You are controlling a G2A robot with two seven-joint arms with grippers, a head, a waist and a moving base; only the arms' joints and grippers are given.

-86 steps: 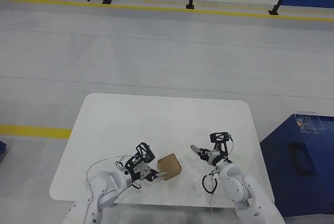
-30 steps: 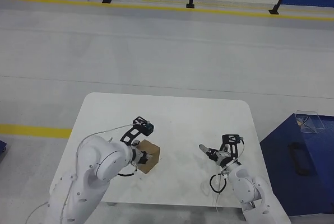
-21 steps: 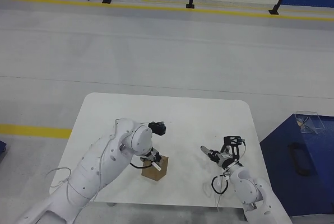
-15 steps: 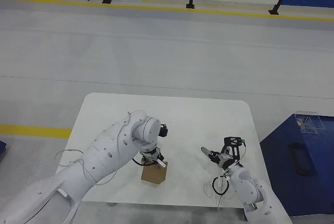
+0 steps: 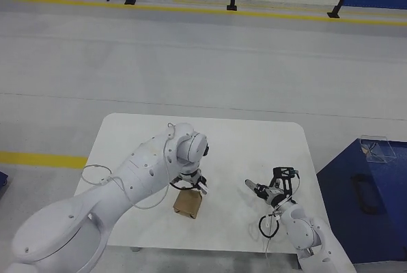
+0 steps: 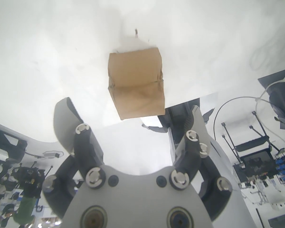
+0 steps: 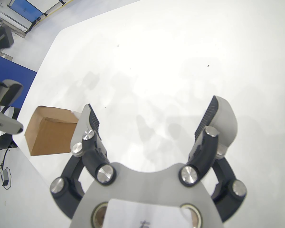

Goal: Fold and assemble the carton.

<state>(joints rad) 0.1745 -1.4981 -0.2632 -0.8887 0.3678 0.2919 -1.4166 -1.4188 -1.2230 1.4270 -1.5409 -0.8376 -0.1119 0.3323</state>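
Top view shows the carton (image 5: 188, 203) standing on the white surface (image 5: 244, 143) close to its near edge, toward the left arm's side. The left pincer (image 5: 192, 183) hangs just above and behind it, while the right pincer (image 5: 261, 181) sits well apart, off to the other side.

From the left wrist view, the carton (image 6: 136, 84) lies straight ahead of the left pincer (image 6: 130, 110), centred on the gap between the two fingers and just past their tips. The fingers are spread wide and hold nothing; I see no contact with the cardboard. The carton looks nearly cube-shaped, so it has no strong long axis. A crease crosses the face turned to this camera, running roughly parallel to the line between the fingertips.

In the right wrist view, the right pincer (image 7: 153, 106) is also spread and empty, with bare surface ahead of it. The carton (image 7: 49, 131) lies out beyond one of its fingers, not between them.

By my judgement, the left arm is far nearer and already lined up, so any next press or grasp falls to it. Whether all flaps are tucked cannot be told.
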